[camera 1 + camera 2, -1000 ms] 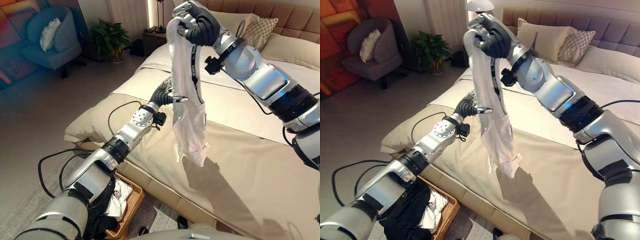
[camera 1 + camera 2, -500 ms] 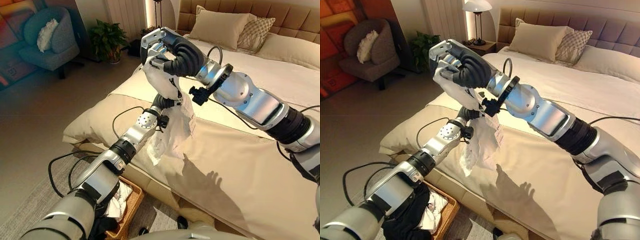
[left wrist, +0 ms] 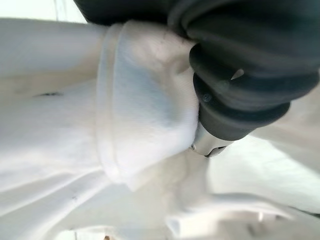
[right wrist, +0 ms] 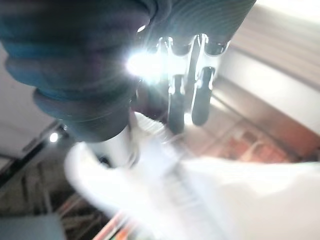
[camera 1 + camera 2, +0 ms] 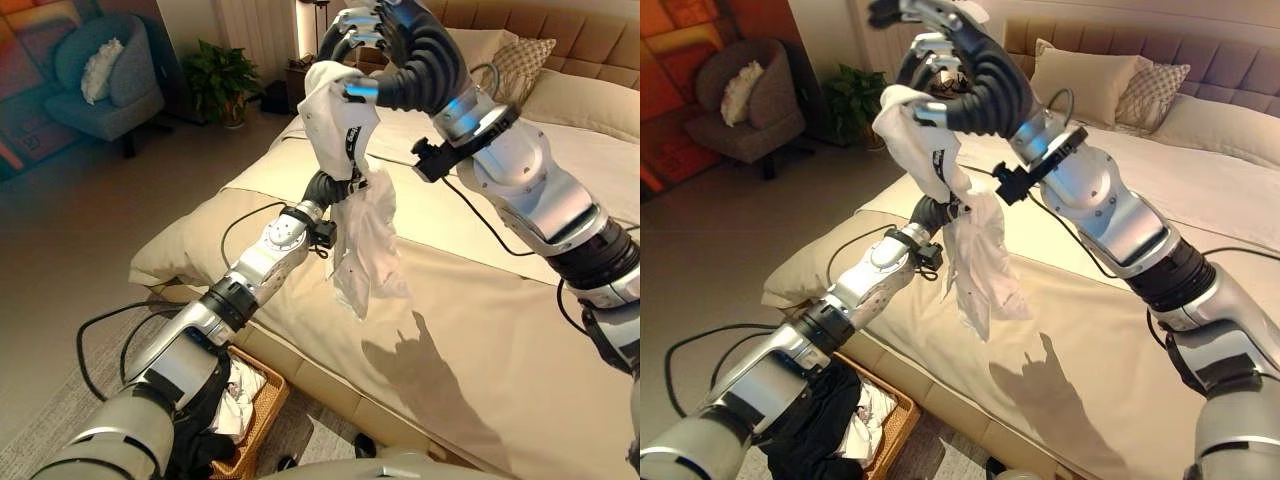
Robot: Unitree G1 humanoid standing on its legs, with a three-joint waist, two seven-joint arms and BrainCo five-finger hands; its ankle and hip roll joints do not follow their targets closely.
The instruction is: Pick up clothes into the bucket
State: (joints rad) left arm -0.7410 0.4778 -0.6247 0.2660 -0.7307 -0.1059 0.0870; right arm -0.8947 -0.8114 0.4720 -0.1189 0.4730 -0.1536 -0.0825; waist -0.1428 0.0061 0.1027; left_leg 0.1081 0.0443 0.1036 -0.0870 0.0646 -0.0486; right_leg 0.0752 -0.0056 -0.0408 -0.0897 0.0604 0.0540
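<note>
A white garment [image 5: 365, 230] with a black strap hangs in the air over the bed's near edge. Its top is bunched over the thumb of my right hand [image 5: 420, 60], which is raised high with its fingers spread and arched away from the cloth. My left hand [image 5: 322, 187] reaches up from the lower left into the garment's middle. Cloth wraps round it [image 3: 145, 125], so its fingers are hidden. The wicker basket [image 5: 262, 405] sits on the floor at the bed's foot, under my left arm, with dark and white clothes in it.
The beige bed [image 5: 500, 330] spreads across the right, with pillows [image 5: 520, 60] at the headboard. A grey armchair [image 5: 100, 80] and a potted plant [image 5: 215, 70] stand at the far left, across open floor.
My right hand has risen and swung right, and its fist has opened out. The garment came up with it and hangs longer. The left hand stays in the cloth.
</note>
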